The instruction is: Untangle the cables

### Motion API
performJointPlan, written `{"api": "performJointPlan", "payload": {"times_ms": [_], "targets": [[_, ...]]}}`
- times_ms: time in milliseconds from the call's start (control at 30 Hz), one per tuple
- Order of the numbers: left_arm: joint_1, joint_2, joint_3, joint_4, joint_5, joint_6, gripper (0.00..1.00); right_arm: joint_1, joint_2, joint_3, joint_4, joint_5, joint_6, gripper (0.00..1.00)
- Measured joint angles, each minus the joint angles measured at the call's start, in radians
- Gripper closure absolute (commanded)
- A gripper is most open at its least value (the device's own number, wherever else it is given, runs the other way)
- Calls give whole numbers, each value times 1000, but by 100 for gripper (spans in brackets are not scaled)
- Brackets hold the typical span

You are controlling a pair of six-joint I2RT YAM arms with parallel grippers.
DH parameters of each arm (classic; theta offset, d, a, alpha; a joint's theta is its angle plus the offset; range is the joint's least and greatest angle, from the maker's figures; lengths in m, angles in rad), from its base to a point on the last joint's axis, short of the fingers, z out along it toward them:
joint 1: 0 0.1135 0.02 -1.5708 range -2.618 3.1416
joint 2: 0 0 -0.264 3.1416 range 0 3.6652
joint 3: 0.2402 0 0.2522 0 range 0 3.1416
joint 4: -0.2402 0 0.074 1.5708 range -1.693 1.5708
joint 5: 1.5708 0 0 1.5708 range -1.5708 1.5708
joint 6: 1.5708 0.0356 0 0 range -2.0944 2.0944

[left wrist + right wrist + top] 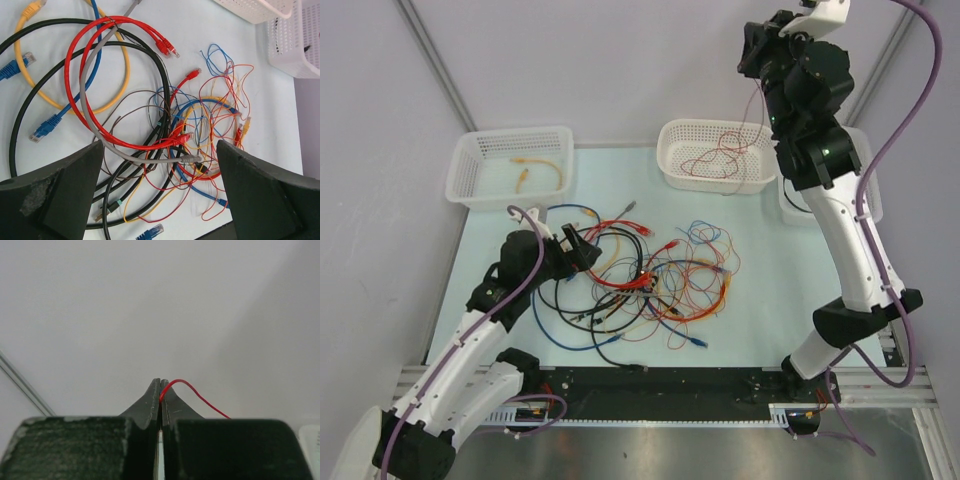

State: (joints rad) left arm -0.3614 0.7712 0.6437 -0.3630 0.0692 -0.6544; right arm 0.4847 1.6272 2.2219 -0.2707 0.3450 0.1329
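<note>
A pale mint tabletop [770, 300] is being enclosed on three sides by plain grey-white walls [620, 60], which are being crossed by slim metal struts [432, 60]. Its near edge is being bordered by an aluminium rail [880, 378], and everything is being lit softly and evenly.

The pale blue-green worktop [770, 290] carries a loose heap of cables [640, 285] directly in front of the left end effector [582, 250], spreading away from it to its right. Nearest it lie thick black, red, yellow, grey and blue loops with plugs. Farther off sits a tangle of thin red, orange, yellow and blue wires. Three white baskets stand along the far edge. The left basket [470, 170] is ahead and to the left of the left end effector. The middle basket [672, 165] is below the right end effector [160, 390], which is up high. The right basket [292, 50] stands just beside the middle one.
</note>
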Motion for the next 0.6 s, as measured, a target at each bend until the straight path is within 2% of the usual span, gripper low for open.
{"api": "performJointPlan", "payload": {"times_ms": [167, 600], "targets": [[0, -2, -10, 27, 39, -6, 0, -18, 115, 64, 143, -14, 3, 100], [0, 42, -72, 74, 75, -13, 0, -116, 351, 34, 421, 65, 5, 100]]}}
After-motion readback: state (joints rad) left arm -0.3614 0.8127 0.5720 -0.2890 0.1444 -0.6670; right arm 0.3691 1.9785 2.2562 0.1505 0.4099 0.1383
